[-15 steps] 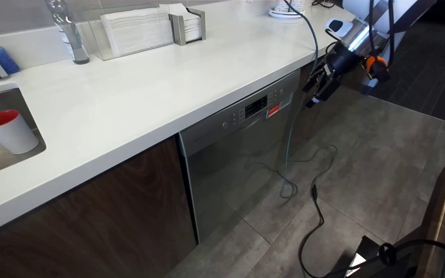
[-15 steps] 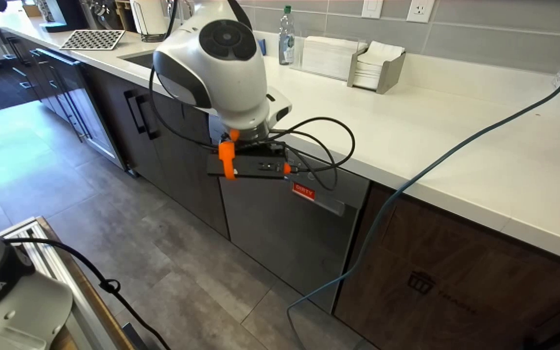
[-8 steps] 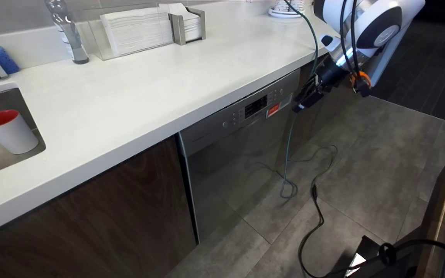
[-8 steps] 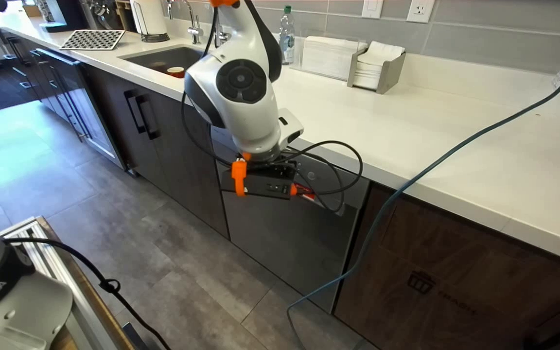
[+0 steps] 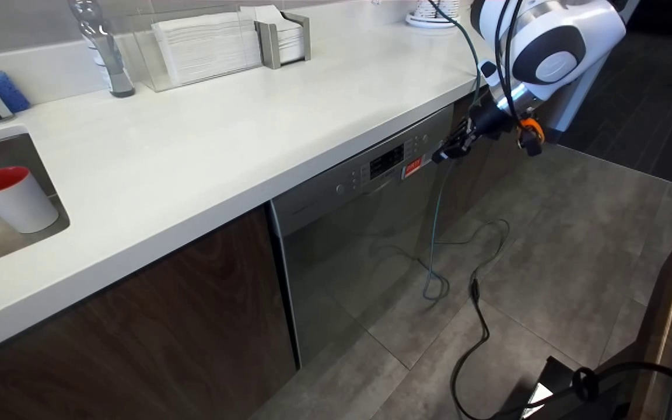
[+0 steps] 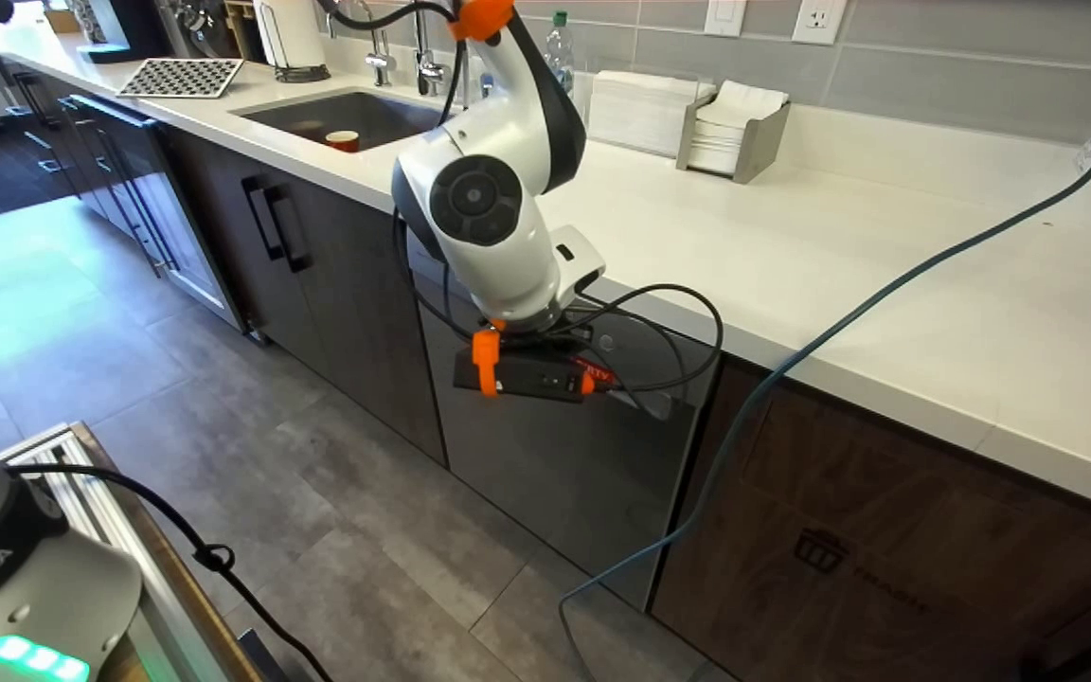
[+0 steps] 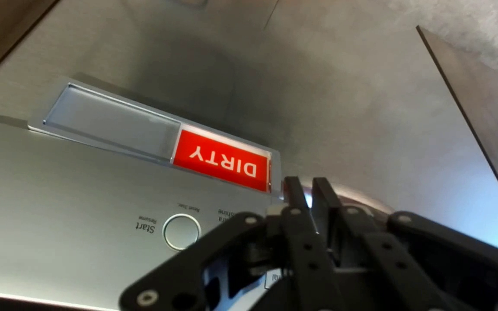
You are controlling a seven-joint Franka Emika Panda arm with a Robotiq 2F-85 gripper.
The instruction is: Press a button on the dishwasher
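the gripper (image 7: pixel 307 188) holds its two fingers (image 7: pixel 293 194) almost together, with only a narrow slit between the tips and nothing in it. i think this is chosen because one thin tip is better for poking. it points at the upper part of the dishwasher (image 5: pixel 353 256), which stands built in below the counter (image 5: pixel 196 146), beside the dark wooden cabinet door (image 5: pixel 137 338). the control panel (image 5: pixel 362 173) lies just under the counter edge, so perhaps for this reason the arm (image 6: pixel 508 256) leans down and reaches it from the front. in the wrist view the round start button (image 7: pixel 181 232) is left of the tips; if this one is wanted, a sideways shift seems necessary. the dirty sign (image 7: pixel 221 160) sits along the panel's lower edge, maybe to be read before use. whether the tips touch anything, i cannot tell.
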